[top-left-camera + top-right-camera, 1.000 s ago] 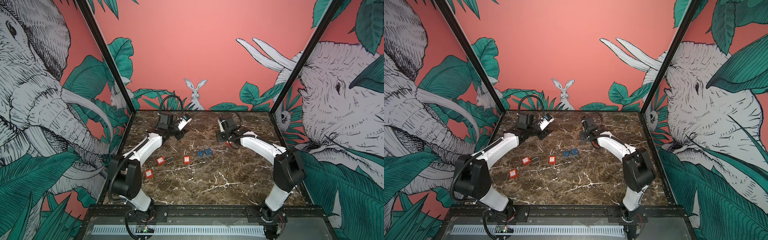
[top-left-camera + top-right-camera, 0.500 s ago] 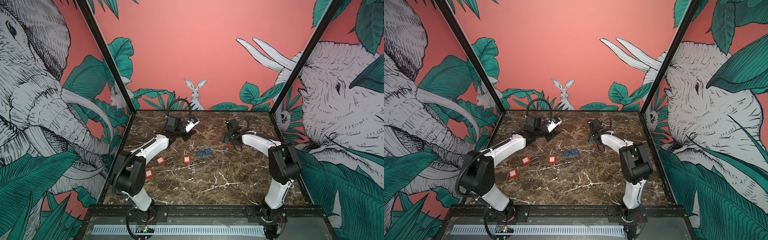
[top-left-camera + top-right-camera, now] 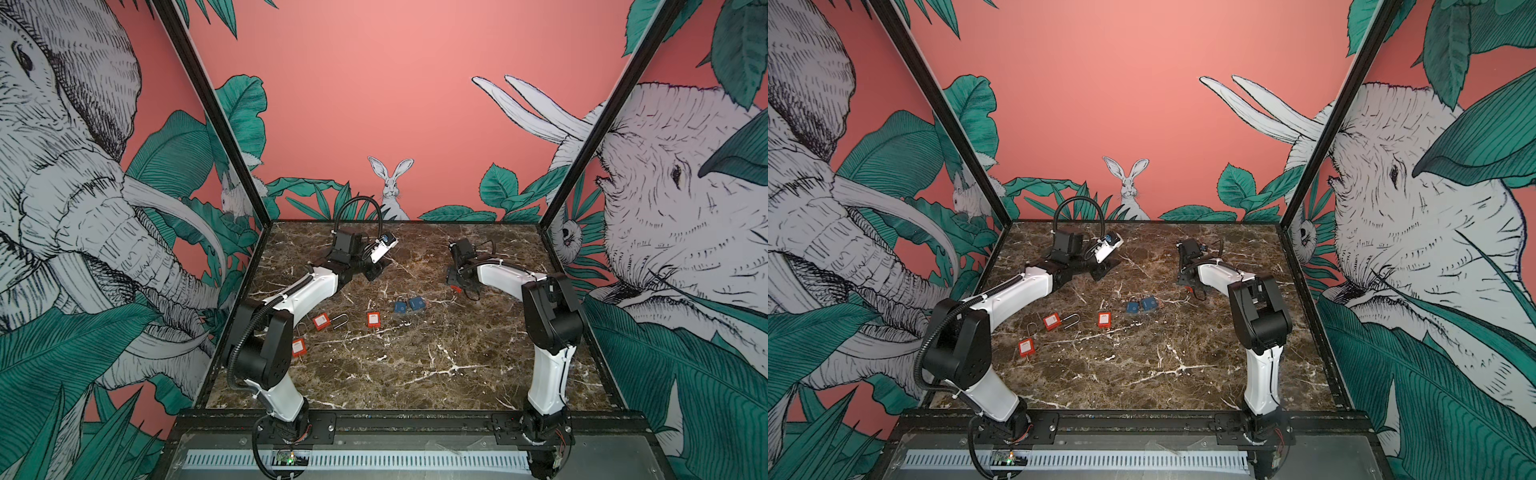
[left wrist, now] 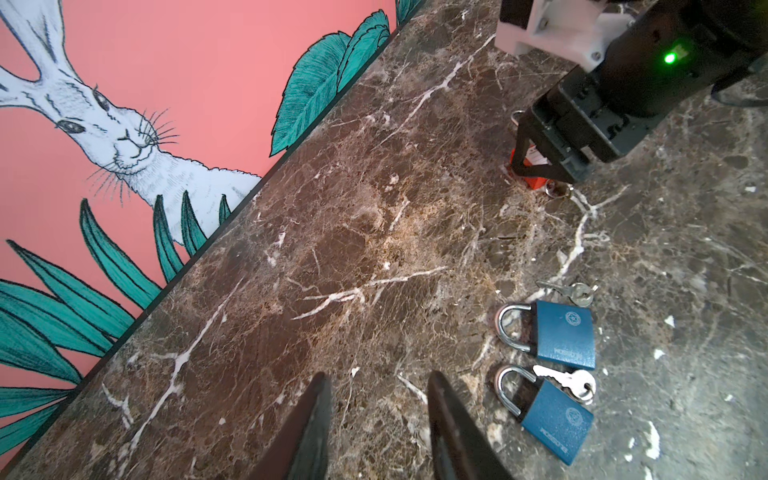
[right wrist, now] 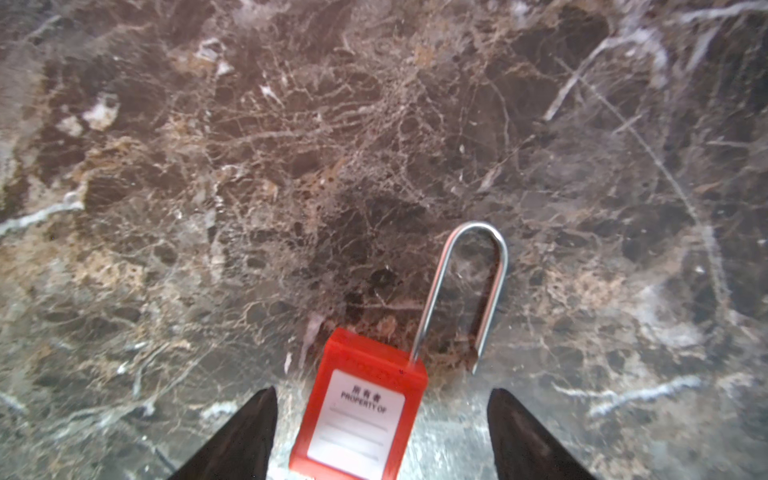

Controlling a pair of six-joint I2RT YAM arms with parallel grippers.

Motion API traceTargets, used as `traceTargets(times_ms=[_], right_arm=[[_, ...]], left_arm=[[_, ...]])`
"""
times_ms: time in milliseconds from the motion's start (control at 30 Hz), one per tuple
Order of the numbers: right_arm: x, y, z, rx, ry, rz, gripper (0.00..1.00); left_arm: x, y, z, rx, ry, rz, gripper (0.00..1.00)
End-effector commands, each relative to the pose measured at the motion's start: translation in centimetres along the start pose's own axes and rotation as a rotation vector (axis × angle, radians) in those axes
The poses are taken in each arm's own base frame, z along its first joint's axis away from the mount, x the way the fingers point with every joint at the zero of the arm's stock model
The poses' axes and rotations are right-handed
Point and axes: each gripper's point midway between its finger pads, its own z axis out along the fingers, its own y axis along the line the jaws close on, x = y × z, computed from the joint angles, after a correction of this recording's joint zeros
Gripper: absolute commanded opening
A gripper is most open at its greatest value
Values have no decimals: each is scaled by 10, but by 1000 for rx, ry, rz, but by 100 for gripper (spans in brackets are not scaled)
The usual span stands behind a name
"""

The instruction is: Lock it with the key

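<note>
**Right fingers wide over an open red lock**

The right fingers (image 5: 245,436) stand wide apart, one on each side of a red lock (image 5: 361,415) that lies flat on the bench (image 5: 291,166). A gap shows on both sides, so they hold nothing. The lock's shackle (image 5: 478,257) is open: one leg sits in the body and the other ends free beside it. In both top views this lock lies right of the bench's middle, mostly hidden under the right arm's tip. In the left wrist view a metal ring shows just beside its base; whether a key sits in the lock I cannot tell.

The left fingers (image 4: 311,415) are partly open and empty, over bare marble left of the middle, toward the back. Near them lie two blue locks (image 4: 565,332), side by side. A small key (image 4: 575,293) lies just beside one, and a ringed key (image 4: 569,382) lies between them. Three more red locks (image 3: 321,321) lie further to the front left.
</note>
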Motion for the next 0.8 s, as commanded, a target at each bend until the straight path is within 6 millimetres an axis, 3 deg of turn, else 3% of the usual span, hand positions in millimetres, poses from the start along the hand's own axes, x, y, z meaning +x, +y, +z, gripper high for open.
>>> traceTargets(times_ms=[0,300,567,767], right_arm=[[-6,4,5,-9,-9,69,75],[8,8,18,-40,35,93,65],[19,13,23,-77,70,87,44],[23,7,18,-56,75,43,35]], left_arm=[[-14,8,-1,-22,-25,28,41],[-18,11,2,-23,-28,29,40],[-20,11,6,-18,-28,32,39],[-20,9,8,-13,-27,32,39]])
